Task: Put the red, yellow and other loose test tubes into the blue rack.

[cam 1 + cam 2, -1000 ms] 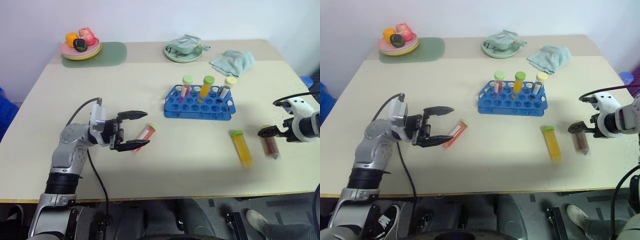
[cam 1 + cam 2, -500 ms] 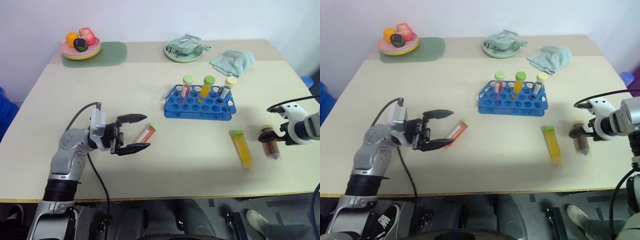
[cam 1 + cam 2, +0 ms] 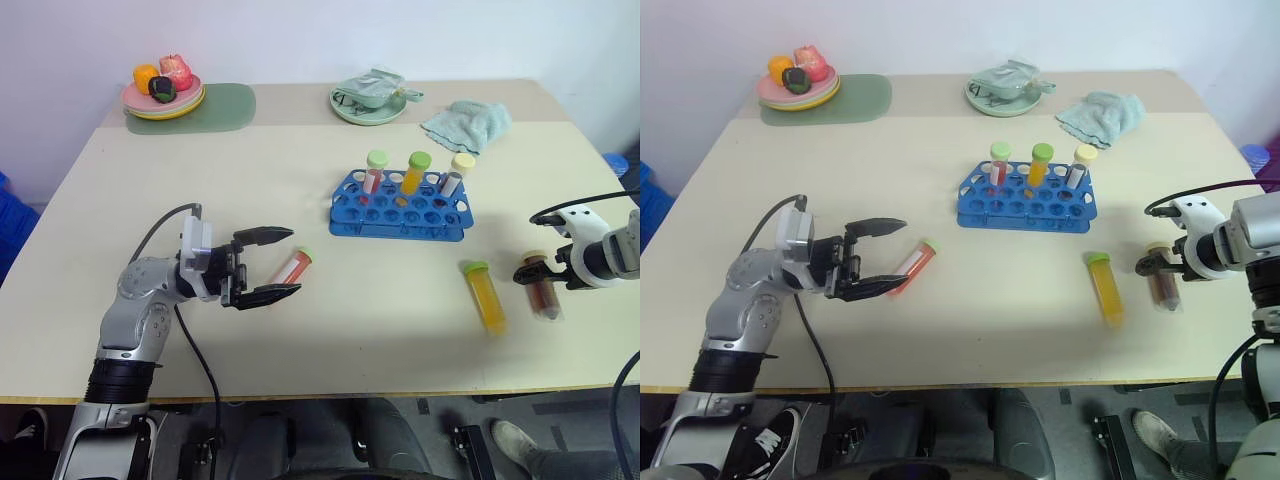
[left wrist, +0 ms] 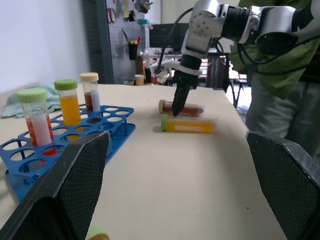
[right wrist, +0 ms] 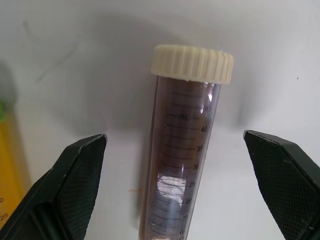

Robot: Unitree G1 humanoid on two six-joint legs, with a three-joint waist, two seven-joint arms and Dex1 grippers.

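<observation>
A: How did the right gripper point(image 5: 172, 150) stand?

B: Its two black fingers point(image 5: 60, 192) were spread wide and held nothing. They straddled the clear plastic tube of dark red liquid with a pale-yellow cap point(image 3: 542, 290), which lay flat on the beige table point(image 3: 400, 330) between them. I judged that a line-up for a pinch across the tube's body.

A: And the left gripper point(image 3: 282, 265)?

B: Also wide apart and empty, pointing roughly level toward the clear tube of red liquid with a green cap point(image 3: 290, 270). That tube lay on the table well below the fingertips, not touching them.

A: The third loose one?

B: The clear tube of yellow-orange liquid with a green cap point(image 3: 483, 297) lay just beside the dark red one, on the side toward the middle of the table, untouched.

A: Where was the rack?

B: The bright blue plastic rack with a grid of round holes point(image 3: 400, 205) sat mid-table, well apart from both grippers. Three capped tubes point(image 3: 411, 173) stood upright along its far row, leaving many holes free.

A: What lay beyond?

B: A pale green dish point(image 3: 366, 105), a crumpled teal cloth point(image 3: 465, 124) and a pink plate of toy fruit point(image 3: 163, 90) sat at the far edge, out of the way.
</observation>
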